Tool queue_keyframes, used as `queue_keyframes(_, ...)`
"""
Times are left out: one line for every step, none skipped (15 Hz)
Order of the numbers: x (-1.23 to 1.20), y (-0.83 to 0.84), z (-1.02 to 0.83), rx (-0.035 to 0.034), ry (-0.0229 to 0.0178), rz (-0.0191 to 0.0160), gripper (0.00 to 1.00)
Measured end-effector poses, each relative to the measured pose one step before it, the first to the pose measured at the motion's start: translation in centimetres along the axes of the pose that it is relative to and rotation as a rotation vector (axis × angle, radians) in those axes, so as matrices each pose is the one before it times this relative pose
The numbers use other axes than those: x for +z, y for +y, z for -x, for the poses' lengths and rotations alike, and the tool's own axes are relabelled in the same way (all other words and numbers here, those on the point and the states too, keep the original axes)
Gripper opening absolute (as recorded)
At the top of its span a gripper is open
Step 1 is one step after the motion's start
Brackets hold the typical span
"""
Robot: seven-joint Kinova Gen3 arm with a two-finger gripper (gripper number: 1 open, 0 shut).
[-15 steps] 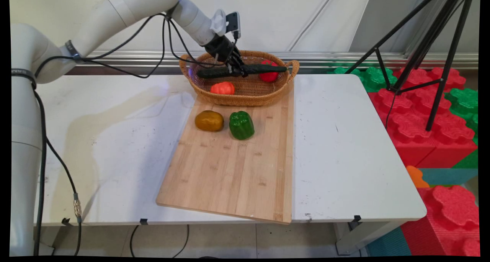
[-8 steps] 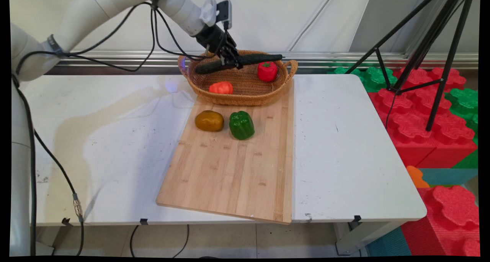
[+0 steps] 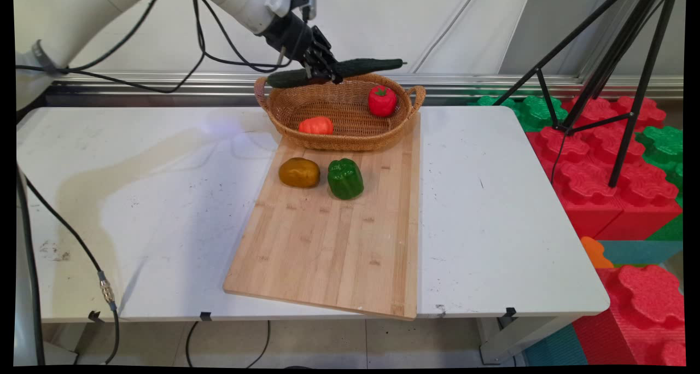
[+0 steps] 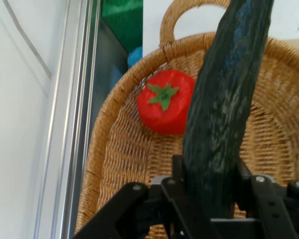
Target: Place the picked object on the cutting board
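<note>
Gripper [image 3: 322, 70]: clamped on dark green cucumber [image 3: 339, 71], held level above wicker basket [image 3: 339, 139]. In basket: red tomato [image 3: 381, 100], orange vegetable [image 3: 316, 126]. Before basket, on cutting board [image 3: 333, 243]: potato [image 3: 299, 172], green pepper [image 3: 345, 179].

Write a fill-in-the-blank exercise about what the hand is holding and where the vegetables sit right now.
1. The hand is shut on a dark green ____, held above the wicker basket.
2. Inside the basket lie a red tomato and an ____ vegetable.
3. The green pepper and the yellow-brown potato rest on the wooden ____.

Missing words: cucumber; orange; cutting board
</note>
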Motion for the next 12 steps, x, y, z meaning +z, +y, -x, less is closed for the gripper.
queue_keyframes(-0.808,0.297,-0.172,-0.00003,0.00884,-0.00125,0.00)
queue_keyframes(-1.081,0.439,-0.163,-0.00187,0.01082,-0.00064,0.00)
queue_keyframes(-0.948,0.435,-0.173,-0.00456,0.01015,0.00047,0.00)
queue_keyframes(-0.787,0.409,-0.148,-0.00506,0.00853,0.00109,0.00)
queue_keyframes(-0.508,0.299,-0.102,-0.00366,0.00544,0.00151,0.00)
queue_keyframes(-0.843,0.531,-0.185,-0.00699,0.00934,0.00326,0.00)
queue_keyframes(-0.670,0.480,-0.149,-0.00599,0.00715,0.00337,0.00)
queue_keyframes(-0.744,0.610,-0.082,-0.00608,0.00494,0.00613,0.00)
queue_keyframes(-0.650,0.652,-0.050,-0.00550,0.00292,0.00839,0.00)
queue_keyframes(-0.505,0.600,-0.019,-0.00486,0.00165,0.00925,0.00)
queue_keyframes(-0.528,0.738,0.026,-0.00714,0.00113,0.01206,0.00)
queue_keyframes(-0.465,0.776,0.033,-0.00704,0.00051,0.01285,0.00)
